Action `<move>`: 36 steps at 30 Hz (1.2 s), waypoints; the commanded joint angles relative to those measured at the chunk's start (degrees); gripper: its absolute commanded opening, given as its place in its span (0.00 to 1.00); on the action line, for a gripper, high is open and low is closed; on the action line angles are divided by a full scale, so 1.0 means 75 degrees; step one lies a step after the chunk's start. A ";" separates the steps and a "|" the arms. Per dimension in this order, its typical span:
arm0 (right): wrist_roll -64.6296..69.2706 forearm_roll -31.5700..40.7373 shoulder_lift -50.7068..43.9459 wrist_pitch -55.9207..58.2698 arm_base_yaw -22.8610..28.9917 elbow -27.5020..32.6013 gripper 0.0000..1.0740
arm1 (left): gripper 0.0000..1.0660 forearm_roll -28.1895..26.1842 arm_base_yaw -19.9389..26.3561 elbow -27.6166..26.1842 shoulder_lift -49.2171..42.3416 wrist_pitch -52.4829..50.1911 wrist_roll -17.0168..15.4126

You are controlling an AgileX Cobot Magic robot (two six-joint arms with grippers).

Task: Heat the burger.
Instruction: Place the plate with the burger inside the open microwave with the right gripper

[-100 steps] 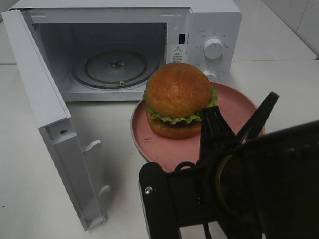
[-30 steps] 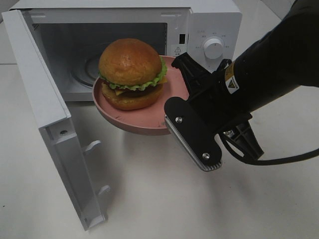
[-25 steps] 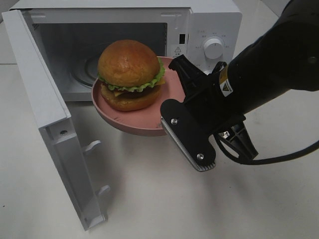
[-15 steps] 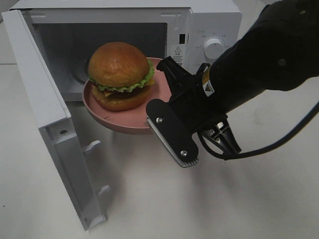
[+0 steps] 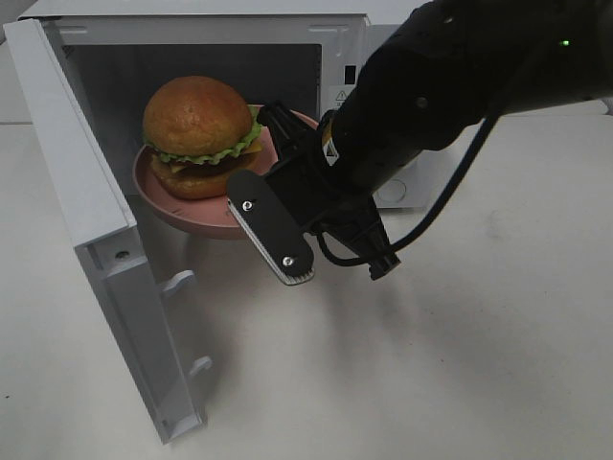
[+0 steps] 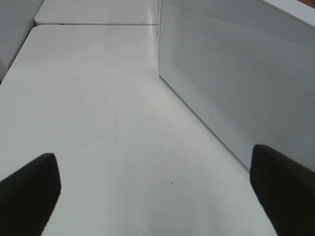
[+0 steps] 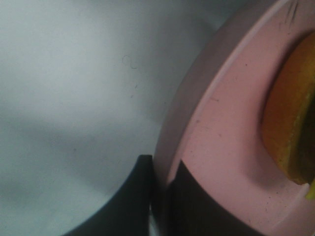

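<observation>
Status, left to right: left gripper [image 6: 157, 209] sits out over the white table [image 6: 88, 113], jaws spread wide with nothing between them. It faces a white perforated panel [image 6: 231, 78] of the microwave (door or side wall, can't tell from that wrist view). The white hinged door [image 5: 91, 206] of the white boxy microwave [image 5: 192, 29] stands fully open, so that step's done. The small round burger [image 5: 196, 125], with its glossy golden-brown bun, green lettuce frill and dark patty, sits upright on the round matte-pink plate [image 5: 158, 196]. The plate is in the air at the mouth of the cavity, roughly halfway through the opening by my reckoning. The black right gripper [image 5: 263, 177] is pinching the plate's near rim, one finger above and one under; the right wrist view shows the rim clamped. The plate hides the turntable, so I can't judge clearance. My read: about midway. Left to do: push further in, set the plate down, let go, back the arm out, shut the door, turn the timer.
</observation>
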 commanded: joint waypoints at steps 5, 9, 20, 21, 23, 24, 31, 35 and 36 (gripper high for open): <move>0.0489 -0.0313 0.0565 0.0015 0.0000 -0.0924 0.00 | 0.92 -0.0008 0.0015 0.0023 -0.0138 -0.0046 0.0008; 0.0833 -0.0474 0.0917 0.0252 0.0000 -0.1451 0.00 | 0.92 -0.0008 0.0015 0.0023 -0.0138 -0.0046 0.0008; 0.1337 -0.0596 0.1803 0.0703 0.0000 -0.2804 0.00 | 0.92 -0.0008 0.0015 0.0023 -0.0138 -0.0046 0.0008; 0.1513 -0.0611 0.1940 0.0741 0.0000 -0.3025 0.00 | 0.92 -0.0008 0.0015 0.0023 -0.0138 -0.0046 0.0008; 0.1558 -0.0634 0.2002 0.0749 0.0000 -0.3147 0.00 | 0.92 -0.0008 0.0015 0.0023 -0.0138 -0.0046 0.0008; 0.1566 -0.0680 0.2139 0.0833 0.0000 -0.3361 0.00 | 0.92 -0.0008 0.0015 0.0023 -0.0138 -0.0046 0.0008; 0.1826 -0.0833 0.2605 0.1016 0.0000 -0.4011 0.00 | 0.92 -0.0008 0.0015 0.0023 -0.0138 -0.0046 0.0008; 0.2116 -0.0840 0.3025 0.1085 -0.0023 -0.4576 0.00 | 0.92 -0.0008 0.0015 0.0023 -0.0138 -0.0046 0.0008; 0.2116 -0.0840 0.3025 0.1085 -0.0023 -0.4576 0.00 | 0.92 -0.0008 0.0015 0.0023 -0.0138 -0.0046 0.0008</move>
